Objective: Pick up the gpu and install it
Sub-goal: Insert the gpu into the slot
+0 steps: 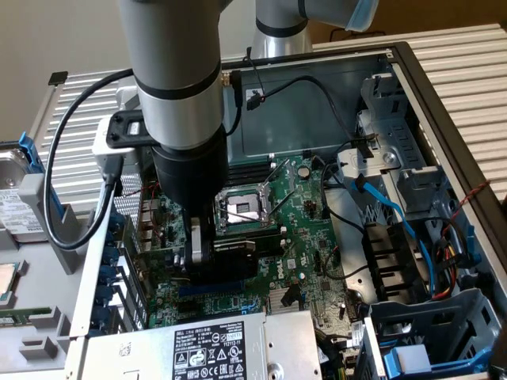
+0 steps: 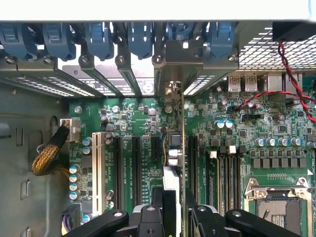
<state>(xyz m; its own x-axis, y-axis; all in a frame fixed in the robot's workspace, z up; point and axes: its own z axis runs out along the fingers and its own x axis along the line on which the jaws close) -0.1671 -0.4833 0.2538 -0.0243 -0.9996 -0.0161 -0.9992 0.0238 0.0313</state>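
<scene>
An open computer case [image 1: 444, 95] is being shown lying on its side on a ribbed white surface [image 1: 467, 55], with a plain pale wall seen behind it at the exterior view's left. The large green motherboard [image 1: 313, 237] is being exposed across the floor of the case, its bare processor socket [image 1: 242, 207] being seen near the middle. A silver power supply [image 1: 214, 348] with a white label is being seen at the near edge, and blue cables [image 1: 396, 210] are being draped over the black drive bays at the exterior view's right. A hard drive [image 1: 16, 194] is being left outside the case at the exterior view's left.

The grey arm [image 1: 174, 71] is being held nearly vertical over the board, its wrist pointed straight down beside the socket. The gripper [image 2: 170, 210] is being kept partly closed, its black fingers [image 2: 148, 217] being clamped on either side of the gpu [image 2: 173, 148]. The card is being held on edge, seen thin from the wrist view, standing among the black expansion slots [image 2: 134, 165] of the motherboard, with its silver end bracket [image 2: 170, 81] being lined up against the row of slot covers and blue clips [image 2: 140, 37] at the rear wall. Whether the card is being seated fully in a slot cannot be told
</scene>
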